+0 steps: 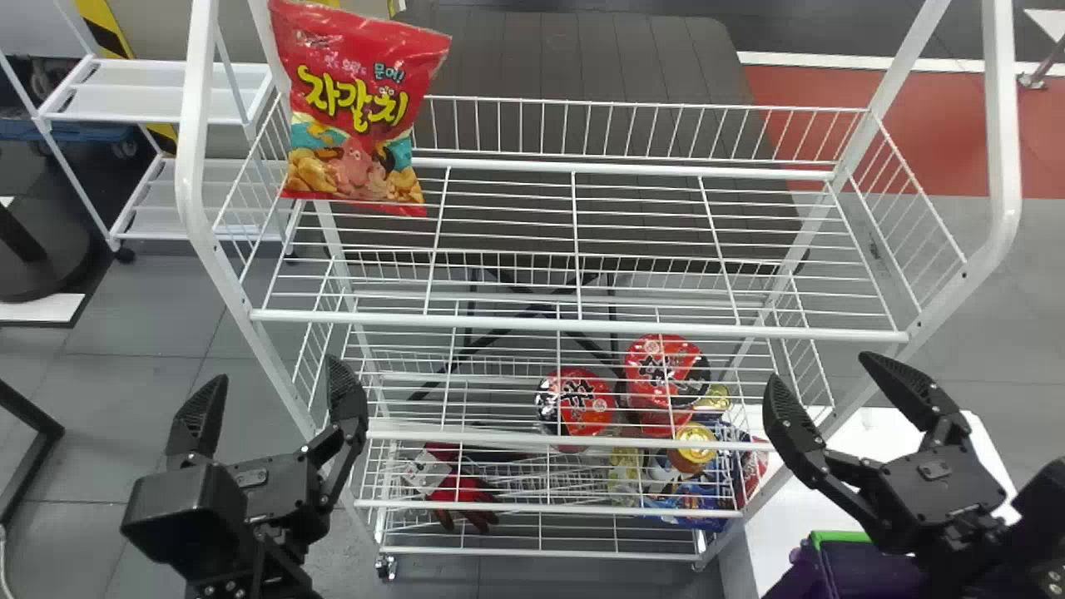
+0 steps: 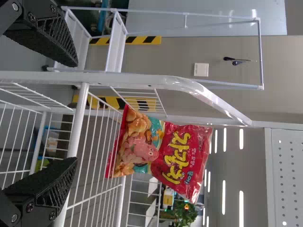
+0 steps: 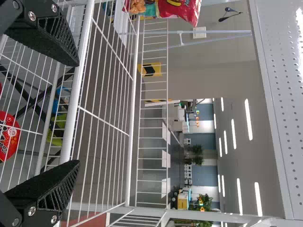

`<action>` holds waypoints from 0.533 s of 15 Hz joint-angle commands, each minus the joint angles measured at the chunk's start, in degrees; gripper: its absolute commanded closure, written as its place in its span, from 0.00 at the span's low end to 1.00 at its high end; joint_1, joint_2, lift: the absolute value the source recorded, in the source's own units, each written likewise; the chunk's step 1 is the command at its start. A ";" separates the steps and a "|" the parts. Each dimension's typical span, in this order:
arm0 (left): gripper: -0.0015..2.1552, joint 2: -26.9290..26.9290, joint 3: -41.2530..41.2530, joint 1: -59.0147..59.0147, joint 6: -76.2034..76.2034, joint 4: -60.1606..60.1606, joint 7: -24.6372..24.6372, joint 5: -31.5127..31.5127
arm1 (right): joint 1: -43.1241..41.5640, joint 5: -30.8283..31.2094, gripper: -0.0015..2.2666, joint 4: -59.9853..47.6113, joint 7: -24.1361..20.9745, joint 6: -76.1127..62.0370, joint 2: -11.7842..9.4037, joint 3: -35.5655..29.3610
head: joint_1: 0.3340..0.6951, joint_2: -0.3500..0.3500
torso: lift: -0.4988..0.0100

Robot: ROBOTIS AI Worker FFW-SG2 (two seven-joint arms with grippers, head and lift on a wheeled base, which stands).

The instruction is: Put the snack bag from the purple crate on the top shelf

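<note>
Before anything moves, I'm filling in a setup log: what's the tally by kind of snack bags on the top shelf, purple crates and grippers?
Snack bag: 1
Purple crate: 1
Left gripper and right gripper: 2
Total: 4

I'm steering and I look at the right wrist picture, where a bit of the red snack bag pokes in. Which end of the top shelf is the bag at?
Observer: It's upright at the left end, the robot's own left. The head view shows the snack bag there on the top shelf.
Operator: Ooh! Is the other robot hand holding it?
Observer: Nope. The left gripper is open, with a gap between it and the bag.
Operator: And where's the purple crate?
Observer: Down low on the robot's right, at the bottom of the head view: the purple crate.
</note>
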 commanded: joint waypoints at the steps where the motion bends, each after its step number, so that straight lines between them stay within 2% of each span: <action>1: 0.05 0.00 -0.09 0.00 -0.02 0.00 0.00 0.00 | 0.00 0.00 0.04 0.00 0.09 -0.01 -0.10 0.00 | 1.00 0.45 | 0.82; 8: 0.05 0.00 -0.09 0.00 -0.02 0.18 0.00 0.00 | 0.18 -0.17 0.03 0.00 0.00 0.70 -0.19 0.00 | 1.00 0.45 | 0.77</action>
